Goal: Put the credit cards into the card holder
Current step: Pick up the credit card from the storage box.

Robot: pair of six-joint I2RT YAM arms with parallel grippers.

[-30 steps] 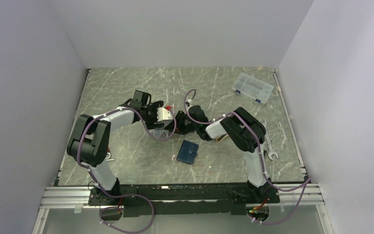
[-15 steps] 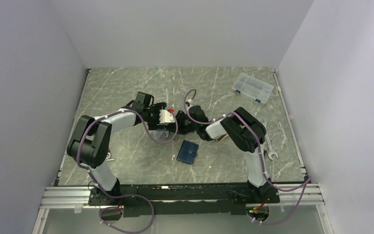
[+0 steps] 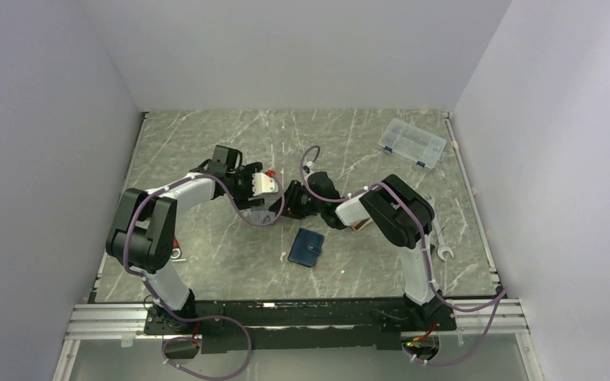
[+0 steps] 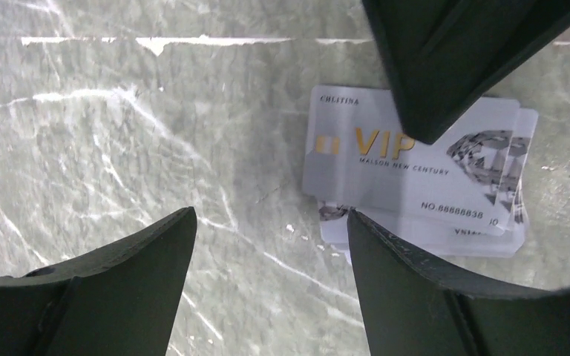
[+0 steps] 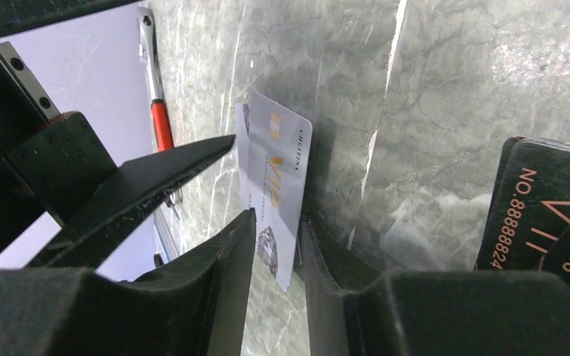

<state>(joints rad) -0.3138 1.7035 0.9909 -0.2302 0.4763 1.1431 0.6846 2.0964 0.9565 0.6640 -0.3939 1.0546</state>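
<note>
Several silver-white credit cards marked VIP lie in a loose stack on the marble table. My right gripper is part open around the top card, which tilts up off the table between its fingertips. One of its fingers lies across that card in the left wrist view. My left gripper hovers open just left of the stack, with bare table between its jaws and one finger over the stack's near edge. The navy card holder lies closed nearer the arm bases, apart from both grippers.
Black cards with orange lettering lie beside the right gripper. A red-handled tool lies further off. A clear organizer box sits at the back right, and wrenches lie by the right arm.
The left wrist edged right, then drew back a little to the left and away. The right arm, the cards and the card holder have stayed where they were.
</note>
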